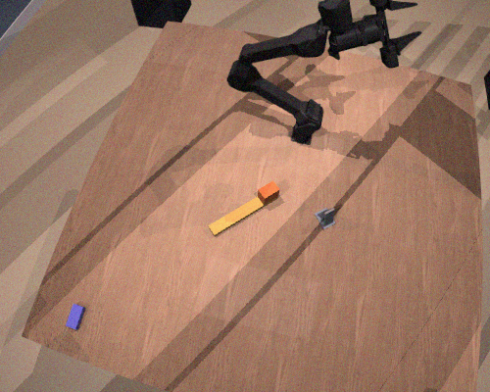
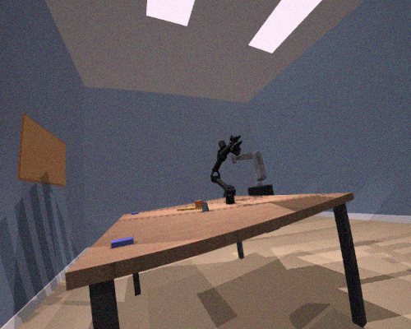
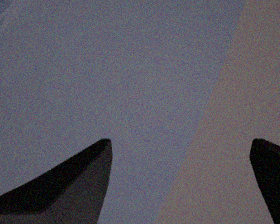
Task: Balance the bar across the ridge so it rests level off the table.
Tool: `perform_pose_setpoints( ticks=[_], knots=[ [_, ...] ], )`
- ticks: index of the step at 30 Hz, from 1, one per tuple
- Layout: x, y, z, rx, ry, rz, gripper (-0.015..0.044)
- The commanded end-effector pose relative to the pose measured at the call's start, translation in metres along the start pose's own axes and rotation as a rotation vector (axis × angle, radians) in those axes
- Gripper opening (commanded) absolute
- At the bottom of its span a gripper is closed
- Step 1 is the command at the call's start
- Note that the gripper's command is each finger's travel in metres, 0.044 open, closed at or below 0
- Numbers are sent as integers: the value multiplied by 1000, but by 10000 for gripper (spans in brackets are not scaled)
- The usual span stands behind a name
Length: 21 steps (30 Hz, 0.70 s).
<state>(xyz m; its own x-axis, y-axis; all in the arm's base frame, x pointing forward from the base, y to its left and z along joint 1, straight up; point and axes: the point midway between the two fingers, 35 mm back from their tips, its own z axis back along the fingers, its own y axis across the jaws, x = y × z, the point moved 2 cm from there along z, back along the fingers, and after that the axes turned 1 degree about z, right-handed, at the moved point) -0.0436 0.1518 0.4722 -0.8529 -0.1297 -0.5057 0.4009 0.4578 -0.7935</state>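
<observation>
The bar (image 1: 236, 216) (image 2: 187, 209) is a flat yellow strip with an orange block (image 1: 269, 191) (image 2: 198, 203) at one end; it lies flat on the wooden table (image 1: 367, 304) near the middle. The ridge (image 1: 325, 218) (image 2: 205, 207) is a small grey wedge standing to the right of the bar, apart from it. My gripper (image 1: 406, 21) (image 2: 237, 141) (image 3: 183, 148) is open and empty, raised high above the table's far edge, far from the bar and the ridge. In the wrist view it points at the wall and ceiling, and no object shows between the fingers.
A small blue block (image 1: 74, 316) (image 2: 122, 242) lies near the table's front left corner. The arm's base (image 1: 302, 133) stands at the far side of the table. A second grey arm (image 2: 256, 164) on a dark base stands beyond the table.
</observation>
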Motion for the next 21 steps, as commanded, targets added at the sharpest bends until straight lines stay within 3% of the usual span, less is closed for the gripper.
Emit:
perform_pose_setpoints(
  ticks=[1,21],
  knots=[
    [-11,14,-8,84,47,-80,315],
    [-67,97,-18,437,347,-482,315]
  ],
)
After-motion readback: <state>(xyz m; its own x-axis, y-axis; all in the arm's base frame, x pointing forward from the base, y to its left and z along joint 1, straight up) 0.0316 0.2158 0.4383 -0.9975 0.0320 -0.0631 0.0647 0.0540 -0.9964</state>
